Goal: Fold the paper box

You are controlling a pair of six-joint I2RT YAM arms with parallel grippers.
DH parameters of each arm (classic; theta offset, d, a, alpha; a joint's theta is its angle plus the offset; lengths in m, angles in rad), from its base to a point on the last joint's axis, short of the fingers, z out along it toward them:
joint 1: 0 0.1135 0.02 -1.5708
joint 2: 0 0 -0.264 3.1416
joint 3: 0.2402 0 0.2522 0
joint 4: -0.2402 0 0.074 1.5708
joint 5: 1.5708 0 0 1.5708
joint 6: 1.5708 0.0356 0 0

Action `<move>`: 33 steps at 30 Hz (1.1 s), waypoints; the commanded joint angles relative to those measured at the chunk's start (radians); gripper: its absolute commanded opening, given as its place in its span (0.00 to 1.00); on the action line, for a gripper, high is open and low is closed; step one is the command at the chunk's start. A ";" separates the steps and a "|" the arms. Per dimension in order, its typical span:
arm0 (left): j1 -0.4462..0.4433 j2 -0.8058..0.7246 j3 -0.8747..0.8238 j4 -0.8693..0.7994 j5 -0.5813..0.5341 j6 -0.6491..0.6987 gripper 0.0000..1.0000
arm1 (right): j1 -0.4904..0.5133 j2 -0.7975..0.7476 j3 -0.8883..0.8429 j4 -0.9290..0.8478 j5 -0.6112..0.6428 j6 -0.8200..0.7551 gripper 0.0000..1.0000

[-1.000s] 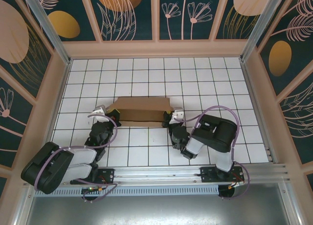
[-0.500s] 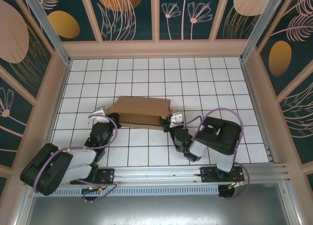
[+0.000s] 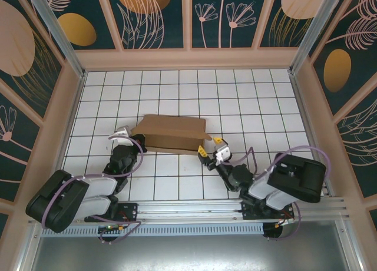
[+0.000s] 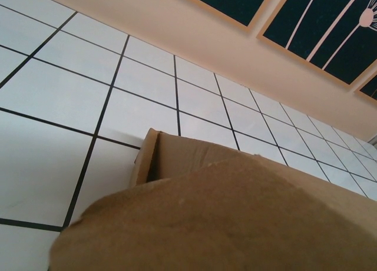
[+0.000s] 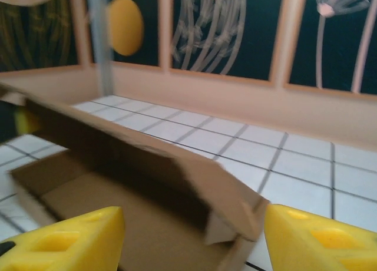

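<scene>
Brown corrugated cardboard takes up the bottom of the left wrist view: a curved flap of the paper box point(image 4: 235, 224) sits right at the lens and hides the fingers. An open end of the box shows just past the flap, with the white tiled floor point(image 4: 70, 88) beyond. In the top view the left gripper point(image 3: 125, 134) sits low against the box's left end and touches it. Its jaws are closed, but I can't tell whether any cardboard is pinched between them. The box runs directly right from that gripper, long axis left to right, and fills the gap between the two grippers. Its right end stops just ahead and left of the right gripper point(image 3: 210, 145). The box isn't closed: the right wrist view shows the top panel angled up over a shallow tray, with a small tuck flap standing at the corner nearest the right-hand finger. The right gripper's jaws are wide, with one yellow fingertip point(image 5: 65, 235) at each bottom corner of its wrist view, and they hold nothing. The box's open side faces into the gap between them. From above, the fingertip nearer the box sits just beside its near right corner; I can't tell whether they touch. The right arm point(image 3: 288, 179) lies low along the near rail point(image 3: 194, 209), reaching left toward the box.
</scene>
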 commanded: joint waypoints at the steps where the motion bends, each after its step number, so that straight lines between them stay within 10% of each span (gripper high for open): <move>1: -0.007 0.041 0.028 -0.037 0.025 0.004 0.00 | 0.031 -0.166 -0.036 -0.062 -0.064 -0.095 0.64; 11: -0.045 0.198 0.142 0.023 0.065 0.030 0.00 | -0.134 -0.664 0.217 -0.812 -0.319 0.089 0.59; 18: -0.092 0.295 0.272 -0.029 0.130 0.089 0.01 | -0.450 -0.366 0.656 -1.340 -0.468 0.398 0.35; 23: -0.094 0.321 0.285 -0.053 0.182 0.085 0.02 | -0.461 -0.144 0.786 -1.346 -0.389 0.353 0.05; 33: -0.093 0.239 0.239 -0.093 0.209 0.028 0.20 | -0.460 0.177 0.917 -1.475 -0.348 0.446 0.07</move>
